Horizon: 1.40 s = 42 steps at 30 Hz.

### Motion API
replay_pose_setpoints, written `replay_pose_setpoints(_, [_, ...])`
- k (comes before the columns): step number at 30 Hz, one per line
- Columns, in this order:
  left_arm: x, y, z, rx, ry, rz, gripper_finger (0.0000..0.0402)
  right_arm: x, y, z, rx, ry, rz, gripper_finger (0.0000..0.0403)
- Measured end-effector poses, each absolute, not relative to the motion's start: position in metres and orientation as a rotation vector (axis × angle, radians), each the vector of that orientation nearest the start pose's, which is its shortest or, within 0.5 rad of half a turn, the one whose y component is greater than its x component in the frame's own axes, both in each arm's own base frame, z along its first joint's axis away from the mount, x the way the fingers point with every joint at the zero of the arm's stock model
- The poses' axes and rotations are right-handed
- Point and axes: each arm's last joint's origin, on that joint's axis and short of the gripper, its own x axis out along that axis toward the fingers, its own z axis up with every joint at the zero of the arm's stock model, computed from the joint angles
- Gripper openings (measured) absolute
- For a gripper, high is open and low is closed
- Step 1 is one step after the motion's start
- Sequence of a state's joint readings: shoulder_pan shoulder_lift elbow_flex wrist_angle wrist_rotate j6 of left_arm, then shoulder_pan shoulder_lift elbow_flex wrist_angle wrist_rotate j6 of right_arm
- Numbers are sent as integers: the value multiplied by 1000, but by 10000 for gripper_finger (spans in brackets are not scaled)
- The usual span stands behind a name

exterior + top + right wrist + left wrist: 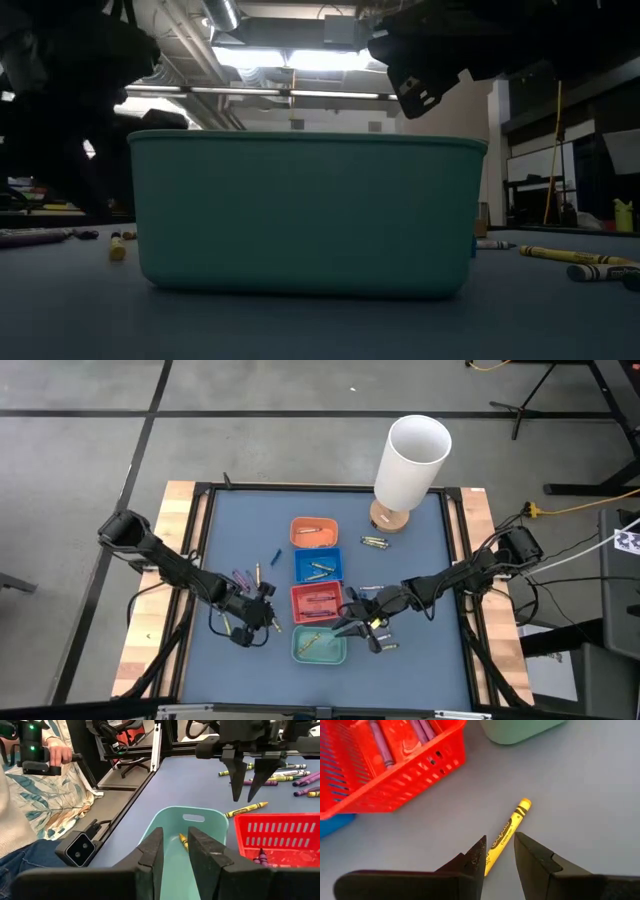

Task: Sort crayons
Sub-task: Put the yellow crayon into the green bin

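From above, the left gripper (262,603) hangs beside the red tray (316,601), the right gripper (360,622) beside the green tray (318,647). In the left wrist view, parted fingers straddle a yellow crayon (506,834) on the mat; descend squarely, then close mid-barrel. Its black label text isn't legible. In the right wrist view, its empty fingers hover, slightly apart, over the green tray holding one yellow crayon.

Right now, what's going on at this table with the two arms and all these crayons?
Crayon sorting is under way. The left gripper hangs open over a yellow crayon lying on the blue mat beside the red tray, not yet gripping it. The right gripper is poised over the teal tray, which holds a yellow crayon. Purple crayons lie in the red tray.
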<state>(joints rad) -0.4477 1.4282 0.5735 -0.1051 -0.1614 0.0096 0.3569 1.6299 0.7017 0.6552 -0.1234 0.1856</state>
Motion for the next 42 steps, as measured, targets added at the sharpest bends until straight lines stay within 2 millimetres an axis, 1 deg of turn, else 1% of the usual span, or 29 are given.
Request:
replay_pose_setpoints(14, [230,-92,122,262,1002,-272,85,302,116,180,148,322,451,88])
replay_pose_setpoints(19, [232,-88,121,211,1017,-288,85,301,116,180,148,326,451,88])
replay_pose_setpoints(22, [233,-85,121,160,1027,-270,84,301,116,180,147,326,451,88])
replay_pose_setpoints(25, [233,-85,121,152,1030,-267,74,300,116,181,133,332,452,88])
replay_pose_setpoints(29, [233,-85,121,150,1031,-270,45,294,113,190,102,354,454,88])
replay_pose_setpoints(34, [233,-85,121,153,1030,-266,14,283,110,209,100,346,457,88])
replay_pose_setpoints(37, [233,-85,121,136,1031,-254,7,275,107,223,102,326,459,88])
replay_pose_setpoints(42, [233,-85,121,112,1031,-241,7,259,101,243,90,313,450,88])
